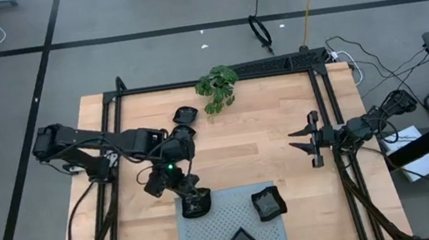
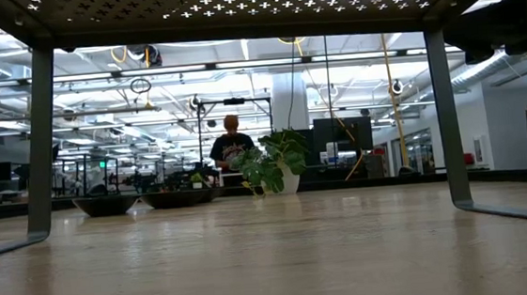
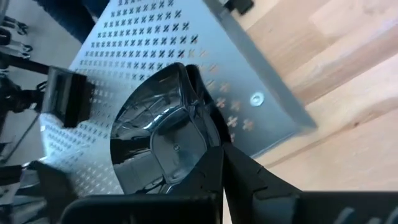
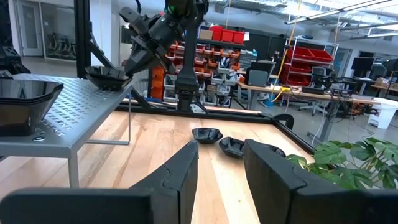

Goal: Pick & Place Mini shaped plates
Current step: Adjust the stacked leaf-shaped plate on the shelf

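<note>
**Left arm gripping plate at panel corner**

Left gripper (image 1: 193, 197) is pinching the rim of a mini plate (image 3: 163, 134), bowl upward, over the perforated panel (image 1: 213, 229). Right gripper (image 1: 305, 142) is hanging half-open, empty. No readable writing showing.

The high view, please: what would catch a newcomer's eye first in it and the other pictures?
First, the left gripper, shut on the rim of a glossy black plate at the corner of the grey perforated panel, where two more plates already sit. Next, the leafy green plant at the table's far edge, with the right gripper waiting open over bare wood.
</note>
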